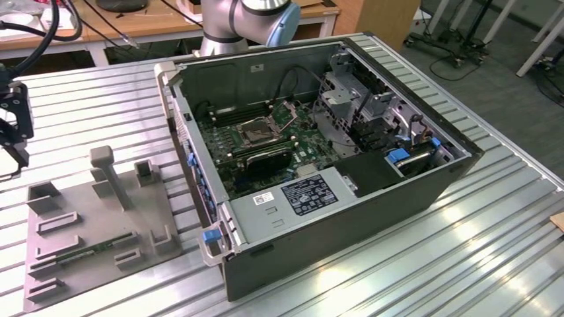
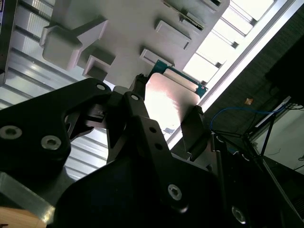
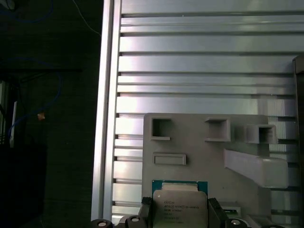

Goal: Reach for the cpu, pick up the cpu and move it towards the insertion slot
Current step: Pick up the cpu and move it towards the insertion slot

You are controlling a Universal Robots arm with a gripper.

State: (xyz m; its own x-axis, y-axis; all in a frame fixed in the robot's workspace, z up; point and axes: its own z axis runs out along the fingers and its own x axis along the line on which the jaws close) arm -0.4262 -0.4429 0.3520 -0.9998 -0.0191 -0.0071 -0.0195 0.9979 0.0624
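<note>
The cpu, a flat square chip with a pale metal top and a green edge, sits between my gripper's two dark fingers, which press on its opposite sides. In the second wrist view the cpu's shiny top is clamped the same way by the gripper. In the exterior view the gripper hangs at the far left, above the table and beyond the grey fixture. The insertion slot, a metal-framed square socket, lies on the green board inside the open computer case, well to the exterior view's right of the gripper.
The grey fixture with raised blocks and pockets lies under the gripper, with a long green memory stick in it. The open black computer case fills the middle of the ribbed metal table. The table's edge runs close by.
</note>
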